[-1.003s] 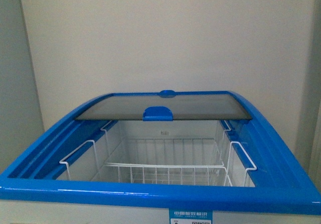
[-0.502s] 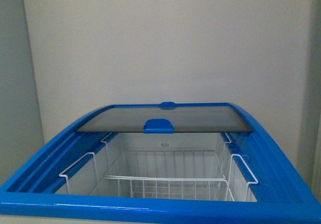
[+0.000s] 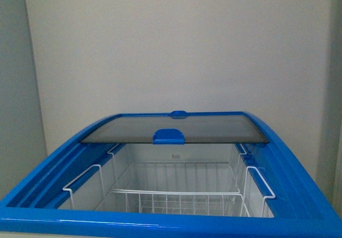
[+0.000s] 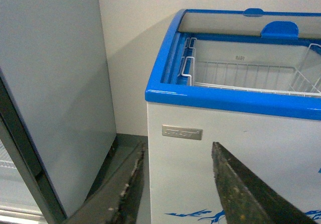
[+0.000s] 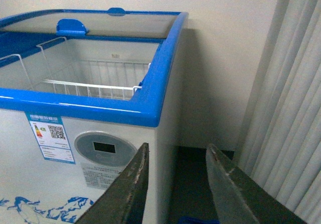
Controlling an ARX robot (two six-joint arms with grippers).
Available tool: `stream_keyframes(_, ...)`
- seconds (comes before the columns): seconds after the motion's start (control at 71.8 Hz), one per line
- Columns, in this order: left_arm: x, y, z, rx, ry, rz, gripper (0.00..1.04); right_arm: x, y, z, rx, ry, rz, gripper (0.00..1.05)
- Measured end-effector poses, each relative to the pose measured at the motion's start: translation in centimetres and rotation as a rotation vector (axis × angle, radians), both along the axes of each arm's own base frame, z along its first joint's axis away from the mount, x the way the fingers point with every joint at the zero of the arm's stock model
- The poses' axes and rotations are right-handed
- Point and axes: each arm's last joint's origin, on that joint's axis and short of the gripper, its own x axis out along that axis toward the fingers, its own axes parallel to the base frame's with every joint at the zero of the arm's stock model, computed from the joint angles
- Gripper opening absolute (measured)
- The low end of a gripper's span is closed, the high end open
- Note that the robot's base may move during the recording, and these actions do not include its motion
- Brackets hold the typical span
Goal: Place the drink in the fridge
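Observation:
The fridge (image 3: 160, 217) stands right in front, a white chest with a blue top rim. Its glass lid (image 3: 176, 127) is slid to the back and white wire baskets (image 3: 176, 196) show in the opening with nothing in them. The drink is out of view in every frame. My left gripper (image 4: 178, 146) is open and holds nothing, low in front of the fridge's (image 4: 225, 96) left front corner. Low by the fridge's (image 5: 100, 106) right front corner, my right gripper (image 5: 178, 146) is also open with nothing in it. Neither arm shows in the front view.
A tall grey upright cooler (image 4: 55, 83) stands close to the left of the fridge with a narrow floor gap between. A pale curtain (image 5: 286, 108) hangs to the right. A round control panel (image 5: 104, 151) sits on the fridge front. A wall runs behind.
The front view has shifted slightly forward and up. The label on the fridge's front has dropped out of the bottom of the picture.

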Motion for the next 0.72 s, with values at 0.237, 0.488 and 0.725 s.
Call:
stream_keyframes(0.237, 0.0, 0.0, 0.0, 0.0, 0.0, 0.0, 0.98, 0.0, 0.0, 0.0, 0.0, 0.0, 0.0, 0.97)
stream_keyframes(0.488, 0.0, 0.0, 0.0, 0.0, 0.0, 0.0, 0.97, 0.0, 0.0, 0.0, 0.0, 0.0, 0.0, 0.97)
stream_keyframes(0.725, 0.0, 0.0, 0.0, 0.0, 0.0, 0.0, 0.97, 0.0, 0.0, 0.0, 0.0, 0.0, 0.0, 0.97)
